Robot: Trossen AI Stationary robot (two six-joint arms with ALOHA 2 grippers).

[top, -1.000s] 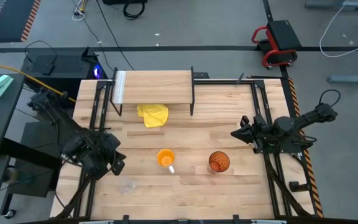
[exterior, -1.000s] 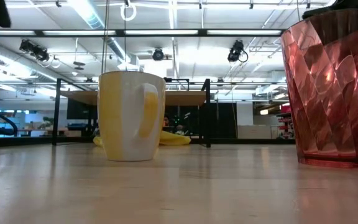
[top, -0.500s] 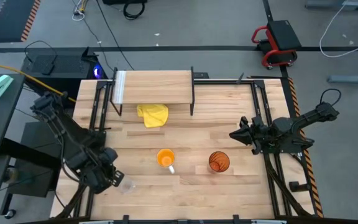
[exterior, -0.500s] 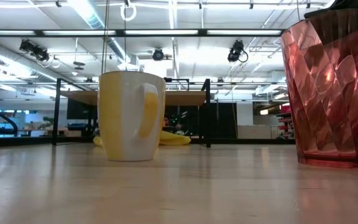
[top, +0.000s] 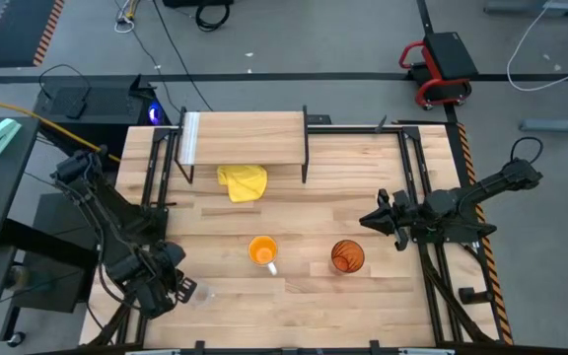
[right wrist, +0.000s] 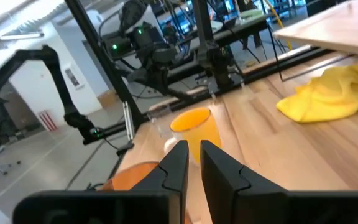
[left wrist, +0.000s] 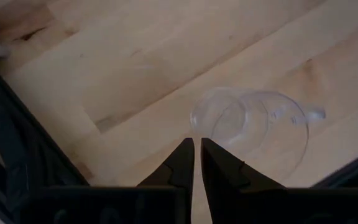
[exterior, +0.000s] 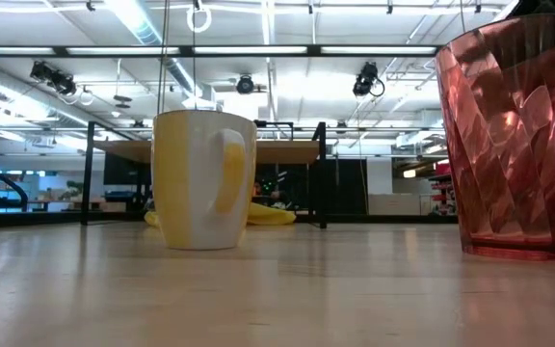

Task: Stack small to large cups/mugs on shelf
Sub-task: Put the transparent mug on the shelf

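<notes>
Left claw (top: 178, 289) hangs low over the counter (top: 294, 212) at its near left corner, its two fingers (left wrist: 180, 163) almost pressed together with only a thin slit between them, gripping nothing. Just past its tips, on the side toward the counter's middle, stands the small clear glass (left wrist: 250, 127), upright and apart from the fingers. Right claw (top: 371, 219) sits at the right side, its fingers likewise nearly together and empty; the amber-brown tumbler (top: 347, 256) stands near it, slightly toward the near edge, and the orange mug (top: 262, 251) with its white handle lies farther out ahead of its tips. Well beyond both claws, at the far edge, stands the shelf (top: 249, 138), with a yellow cloth (top: 243, 181) bunched beneath its front edge.
</notes>
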